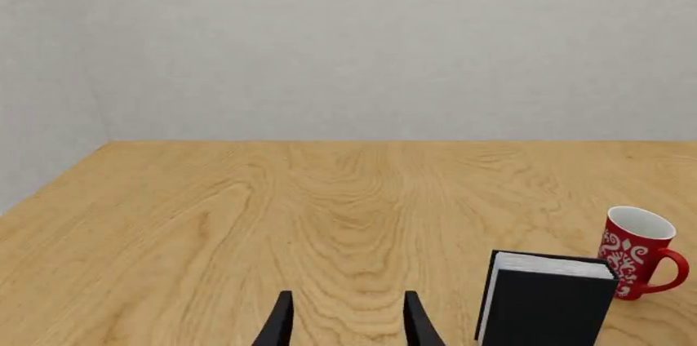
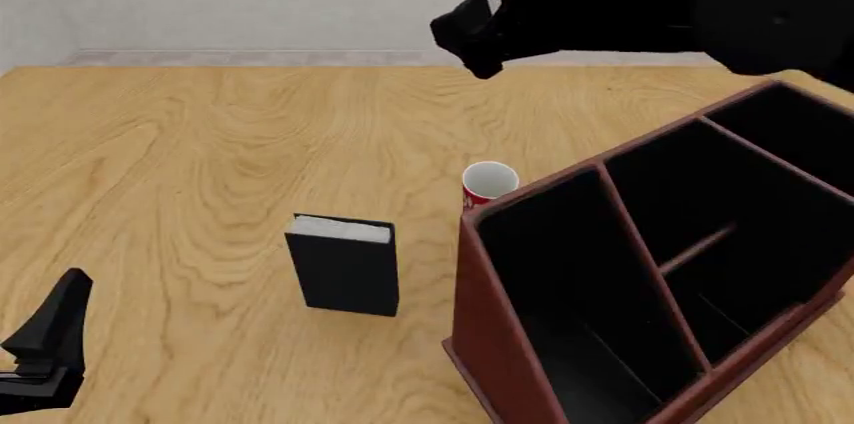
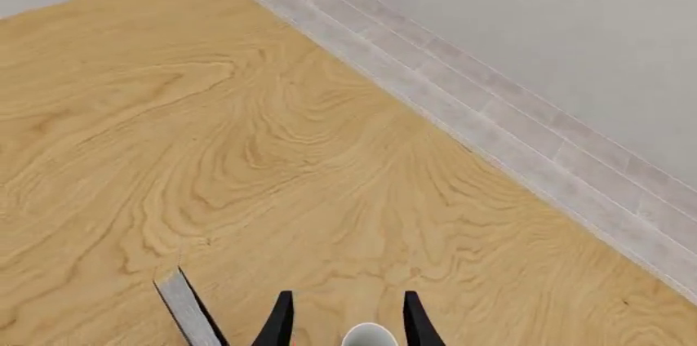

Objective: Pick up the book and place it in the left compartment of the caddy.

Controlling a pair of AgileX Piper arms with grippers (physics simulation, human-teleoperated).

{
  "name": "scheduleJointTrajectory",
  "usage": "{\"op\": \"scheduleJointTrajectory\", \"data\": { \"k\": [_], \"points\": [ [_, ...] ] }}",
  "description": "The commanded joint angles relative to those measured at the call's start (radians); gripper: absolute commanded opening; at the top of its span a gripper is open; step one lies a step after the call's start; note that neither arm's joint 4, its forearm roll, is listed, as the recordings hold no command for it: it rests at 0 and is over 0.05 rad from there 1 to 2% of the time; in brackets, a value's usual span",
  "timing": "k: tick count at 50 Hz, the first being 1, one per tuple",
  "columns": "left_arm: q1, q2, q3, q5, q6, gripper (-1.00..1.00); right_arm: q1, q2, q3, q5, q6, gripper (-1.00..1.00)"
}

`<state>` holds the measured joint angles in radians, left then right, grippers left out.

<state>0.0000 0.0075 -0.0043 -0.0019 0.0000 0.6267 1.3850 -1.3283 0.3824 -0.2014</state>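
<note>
Pale wood-grain worktop (image 2: 174, 144) meeting a plain grey wall, black book (image 2: 344, 266) upright (white pages up) left of the caddy (image 2: 467, 284), left compartment (image 2: 561, 294) empty, left pincer (image 1: 348, 321) and right pincer (image 3: 348, 323) both parted, holding nothing.

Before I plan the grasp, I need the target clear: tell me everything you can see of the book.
The book is small, thick, with a plain black hard cover and white page edge on top. It stands upright on the wooden table, closed, left of the caddy and nearer than the red cup. Neither gripper touches it.
</note>
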Motion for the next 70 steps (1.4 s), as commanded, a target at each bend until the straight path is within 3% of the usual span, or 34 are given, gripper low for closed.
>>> {"op": "scheduleJointTrajectory", "data": {
  "k": [1, 26, 70],
  "points": [
    [0.0, 0.0, 0.0, 0.0, 0.0, 1.0, 0.03, 0.098, -0.075, 0.022, 0.002, 1.0],
    [0.0, 0.0, 0.0, 0.0, 0.0, 1.0, 0.093, 0.233, -0.197, 0.053, 0.004, 1.0],
    [0.0, 0.0, 0.0, 0.0, 0.0, 1.0, 0.208, 0.275, -0.174, 0.047, 0.051, 1.0]
  ]
}}
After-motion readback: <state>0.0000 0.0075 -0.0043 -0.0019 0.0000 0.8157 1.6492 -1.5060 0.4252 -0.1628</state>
